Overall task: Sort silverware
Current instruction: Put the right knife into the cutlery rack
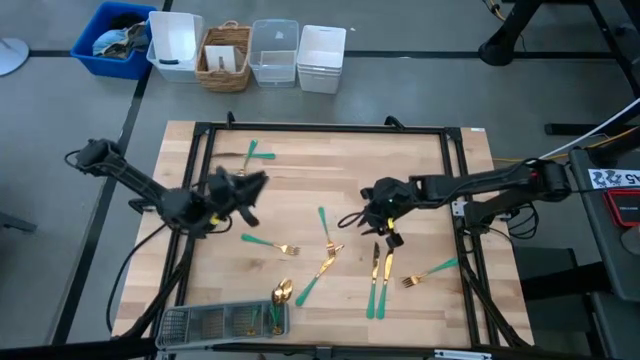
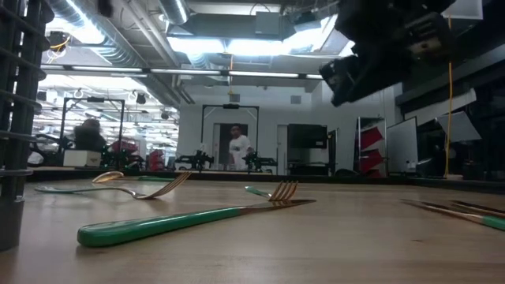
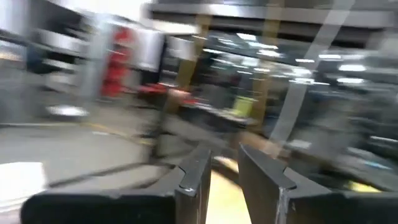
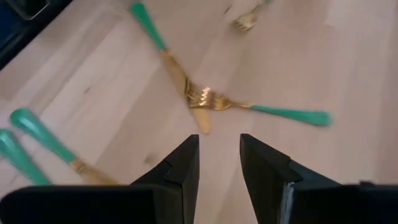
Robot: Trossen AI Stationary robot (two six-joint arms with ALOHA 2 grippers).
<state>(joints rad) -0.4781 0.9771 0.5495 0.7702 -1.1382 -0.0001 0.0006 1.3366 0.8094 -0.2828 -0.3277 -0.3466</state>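
The silverware, with gold heads and teal handles, lies scattered on the wooden table (image 1: 300, 180). A fork (image 1: 270, 244) lies left of centre, and a crossed knife and fork (image 4: 199, 99) lie in the middle. Two knives (image 1: 380, 278) lie side by side. One fork (image 1: 430, 269) lies to their right, and two pieces lie at the far left. Spoons (image 1: 281, 293) rest with their handles on the grey mesh tray (image 1: 205, 322). My left gripper (image 3: 224, 152) hovers open over the table's left part. My right gripper (image 4: 217, 140) hovers open, tipped down, just right of the crossed pair.
A black frame (image 1: 320, 128) runs around the tabletop. Beyond the far edge stand a blue bin (image 1: 115, 40), white and clear tubs (image 1: 275, 52) and a wicker basket (image 1: 226, 58). In the low view a knife (image 2: 189, 221) lies close in front, and the tray's wall (image 2: 12, 118) rises on the left.
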